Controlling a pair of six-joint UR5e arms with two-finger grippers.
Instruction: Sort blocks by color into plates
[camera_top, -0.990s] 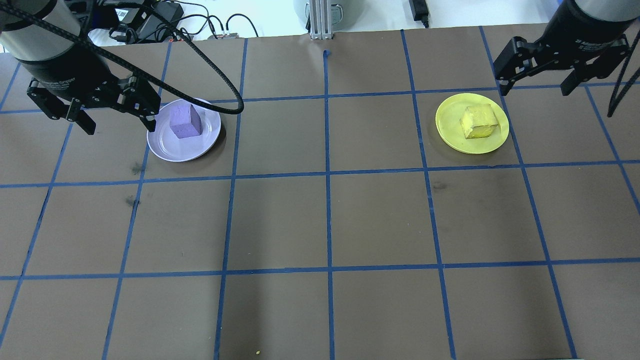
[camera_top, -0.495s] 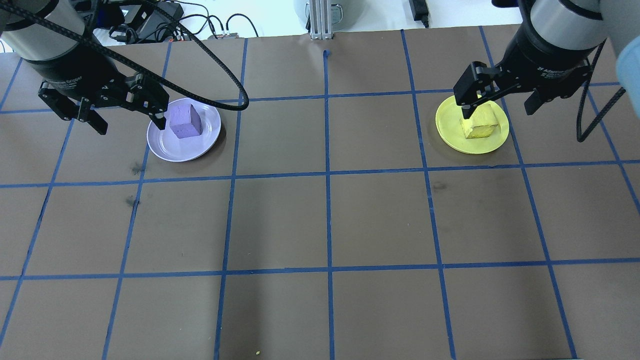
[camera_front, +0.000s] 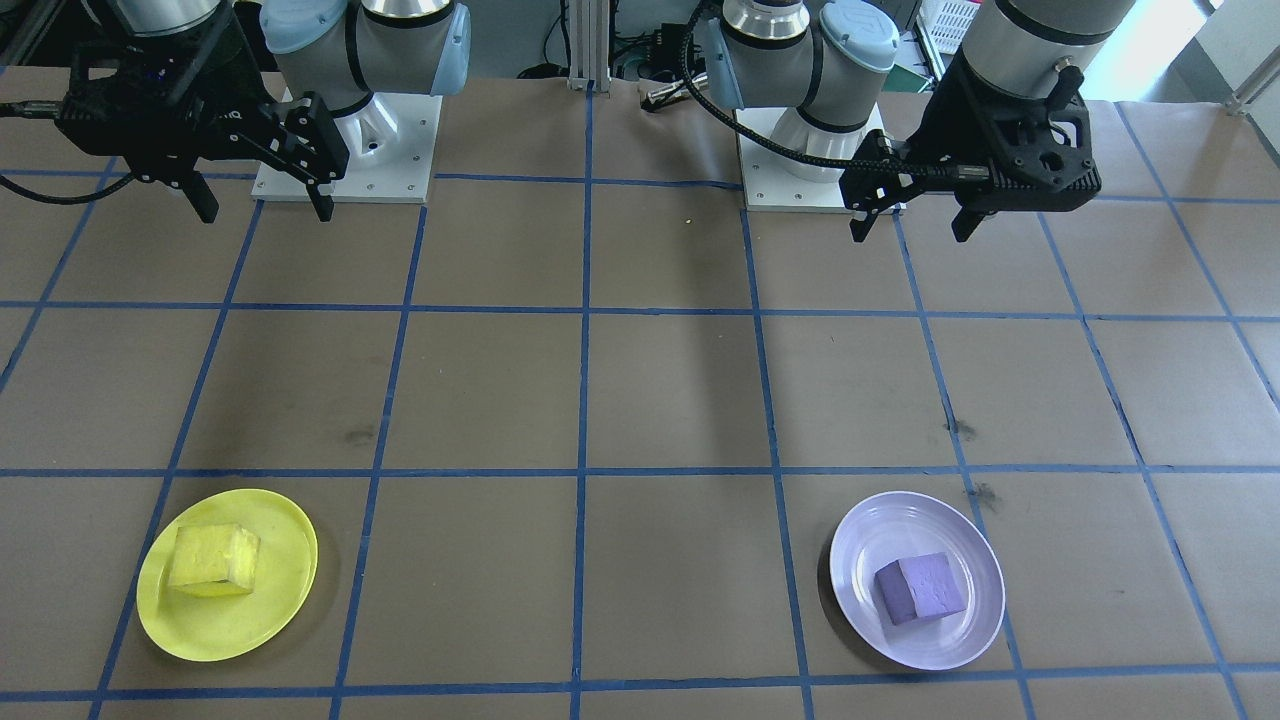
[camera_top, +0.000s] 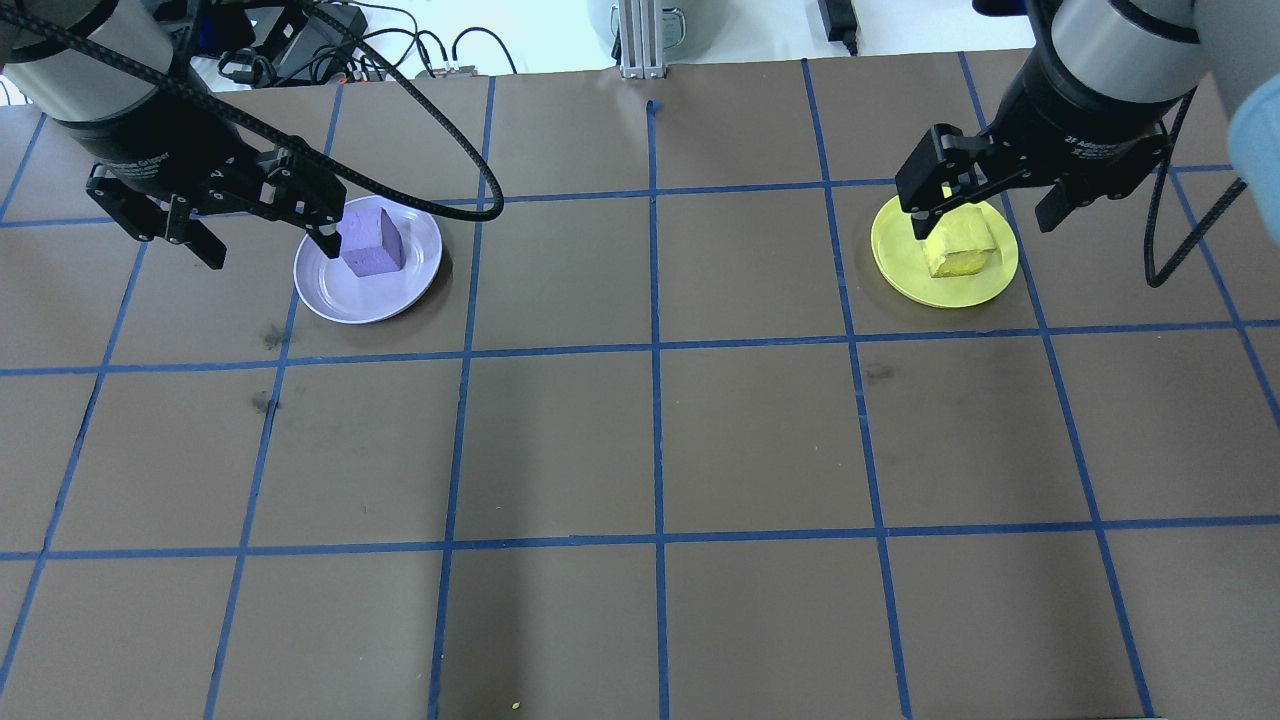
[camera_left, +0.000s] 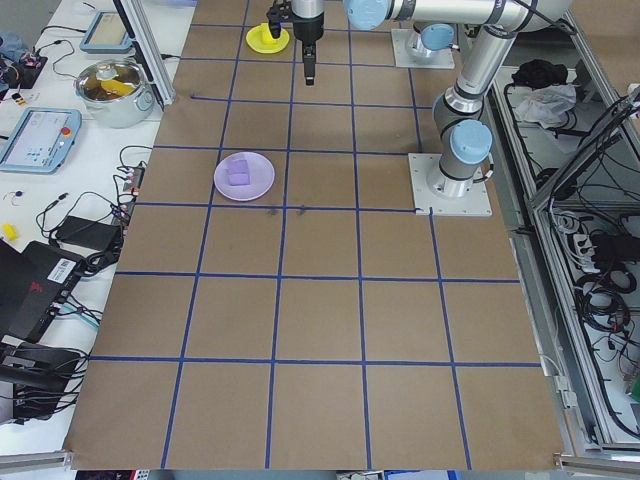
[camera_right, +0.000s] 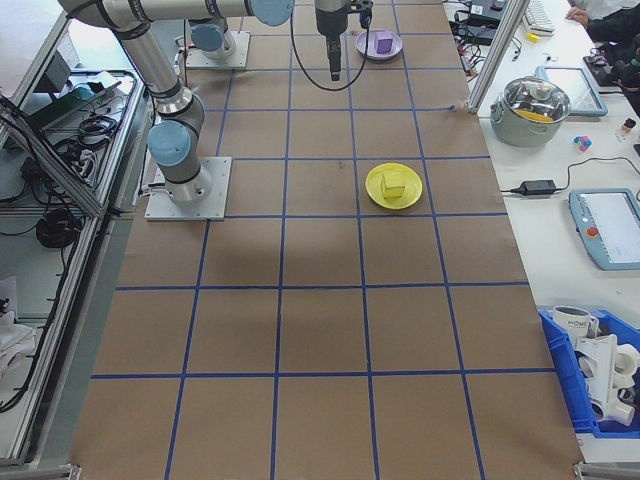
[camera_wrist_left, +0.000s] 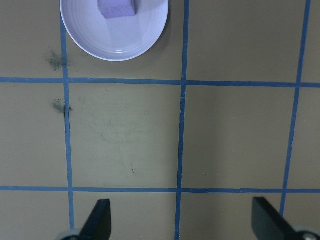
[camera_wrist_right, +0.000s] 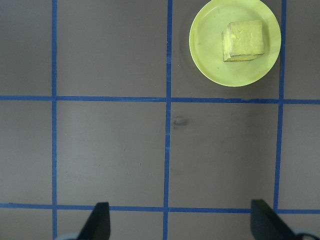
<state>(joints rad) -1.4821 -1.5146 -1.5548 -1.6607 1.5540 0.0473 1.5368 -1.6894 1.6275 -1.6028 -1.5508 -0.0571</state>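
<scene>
The purple block (camera_top: 372, 243) sits in the lavender plate (camera_top: 350, 300), seen from the front too as block (camera_front: 920, 588) in plate (camera_front: 880, 530). The yellow block (camera_top: 958, 245) rests in the yellow plate (camera_top: 915, 280), block (camera_front: 213, 560) in plate (camera_front: 220, 630). My left gripper (camera_top: 268, 247) hangs open and empty, raised high and back near the robot base (camera_front: 911, 232). My right gripper (camera_top: 985, 225) is likewise open, empty and raised (camera_front: 266, 212). Each wrist view looks down past spread fingers on its plate (camera_wrist_left: 120, 45) (camera_wrist_right: 210, 40).
Brown paper with a blue tape grid covers the table. Cables and electronics (camera_top: 300, 40) and an aluminium post (camera_top: 640, 40) lie beyond the far edge. A pot (camera_right: 535, 105) stands on the side bench. The arm bases (camera_front: 350, 150) are bolted at the robot's edge.
The right gripper has swung in from the far right corner and now overlaps the yellow plate in the overhead view. The left gripper has shifted slightly right. Both stay open.
</scene>
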